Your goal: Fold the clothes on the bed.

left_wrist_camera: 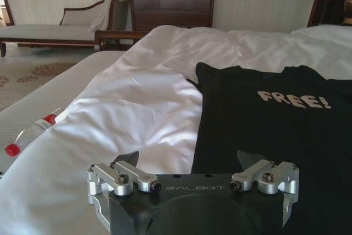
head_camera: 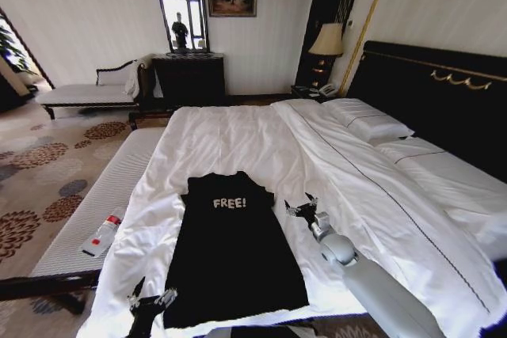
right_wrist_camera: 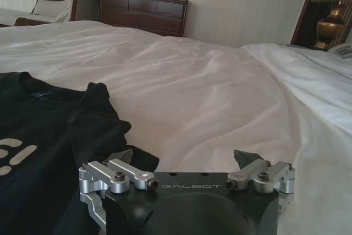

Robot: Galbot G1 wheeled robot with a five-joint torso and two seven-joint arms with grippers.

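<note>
Black T-shirt [head_camera: 234,255] lying flat at 6 o'clock on the bed [head_camera: 261,136], sleeves not fully tucked in yet. Left end effector [head_camera: 150,303] at its 7 o'clock hem corner, right end effector [head_camera: 303,209] at 2 o'clock, both wide open, empty. Could easily snag the sheet along with the shirt, or drag it crooked.

The head camera looks from high, forward and down over the bed [head_camera: 238,128]. Each wrist camera sits low, just behind its own pincer, facing along the sheet toward the far dresser [left_wrist_camera: 171,10]. All share the T-shirt [head_camera: 234,255].
</note>
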